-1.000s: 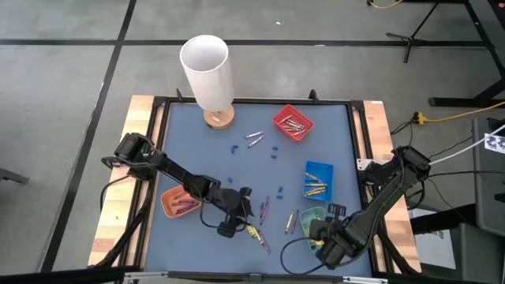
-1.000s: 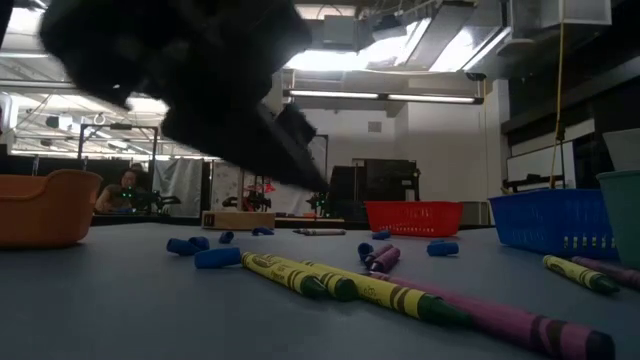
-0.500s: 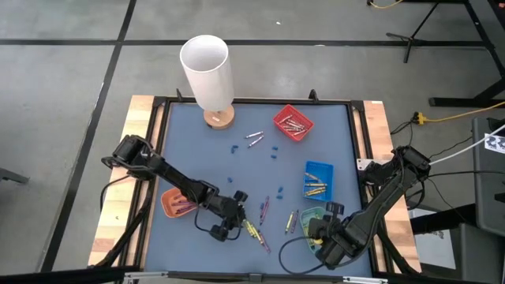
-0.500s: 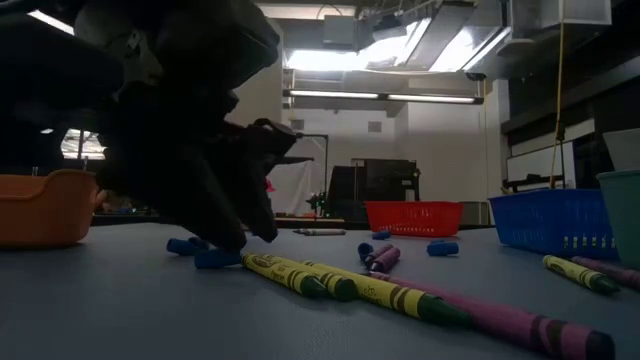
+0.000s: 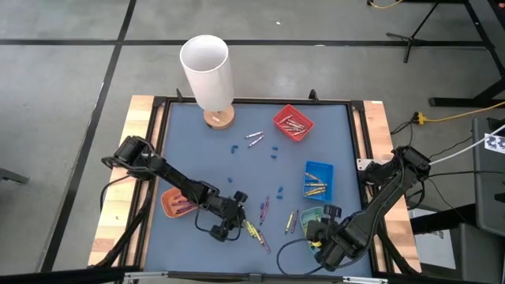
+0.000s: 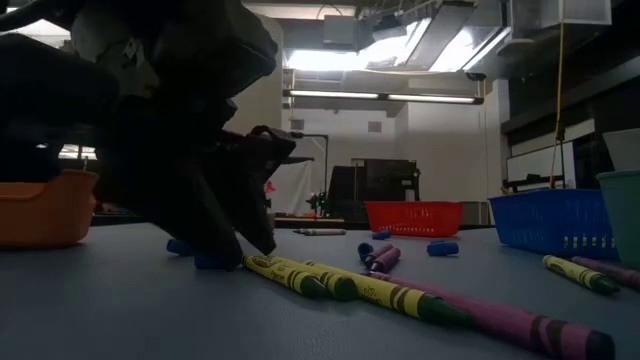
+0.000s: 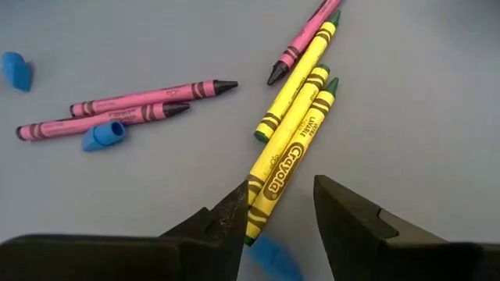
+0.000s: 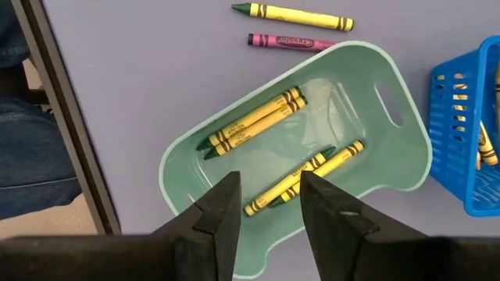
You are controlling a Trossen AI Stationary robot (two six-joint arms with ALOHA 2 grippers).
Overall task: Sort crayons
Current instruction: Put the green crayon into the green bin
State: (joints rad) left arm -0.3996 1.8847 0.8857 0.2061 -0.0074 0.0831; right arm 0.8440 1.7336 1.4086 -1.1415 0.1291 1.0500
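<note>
Yellow crayons point(image 7: 285, 144) lying close together near the front edge of the table point(image 5: 197, 150), with the left gripper point(image 7: 277, 222) low over them, fingers spread and astride the end of one, not pinching it. Over the green tray point(image 8: 391, 148) at the front right corner, the right gripper point(image 8: 269, 204), fingers apart, empty. Farther back, blue tray point(image 5: 319, 180) and red tray point(image 5: 293, 122) holding crayons too.

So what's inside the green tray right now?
The green tray holds four yellow crayons, in two pairs. The right gripper hangs over its near end, so that bit is hidden.
</note>
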